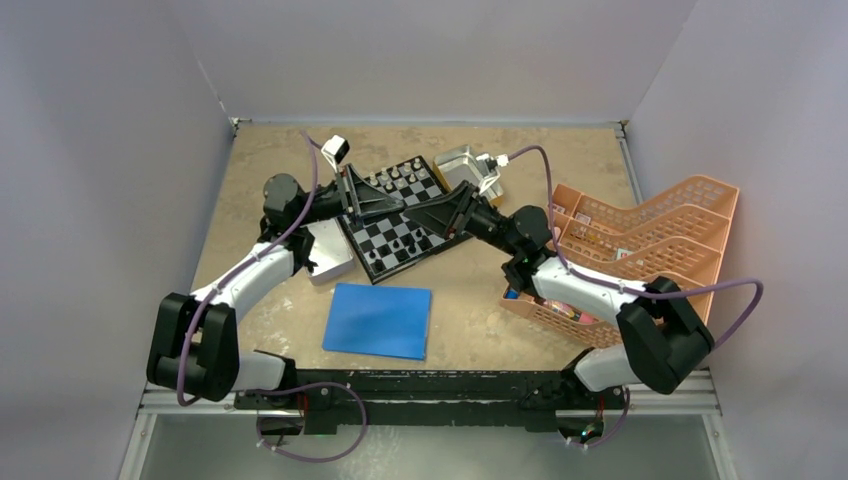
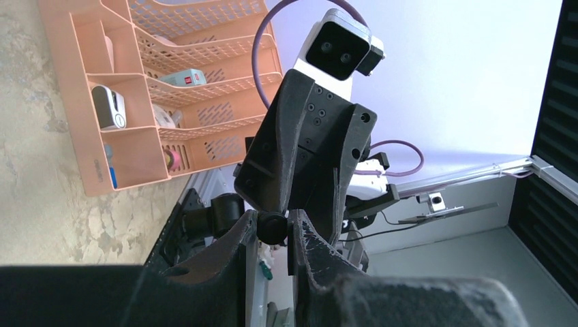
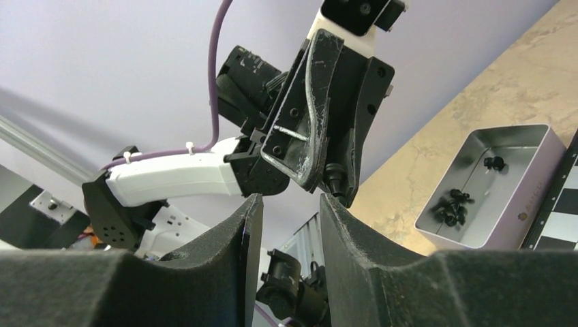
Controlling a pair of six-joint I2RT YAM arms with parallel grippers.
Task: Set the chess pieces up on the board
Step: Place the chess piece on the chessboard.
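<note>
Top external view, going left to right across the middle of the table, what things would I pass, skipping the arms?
metal tray → chessboard → second metal tray → peach organizer. The blue sheet lies nearer and overlaps the first tray and the board sideways, so it is left out.

1. The mottled tan table (image 1: 270, 160) carries everything.
2. Centre: the board (image 1: 385, 262), turned askew.
3. 6 o'clock: blue sheet (image 1: 378, 320).
4. 9 o'clock, just beside the board: metal tray (image 1: 330, 252).
5. 1 o'clock: second metal tray (image 1: 458, 165).
6. 3 o'clock: peach organiser (image 1: 650, 230).
</note>
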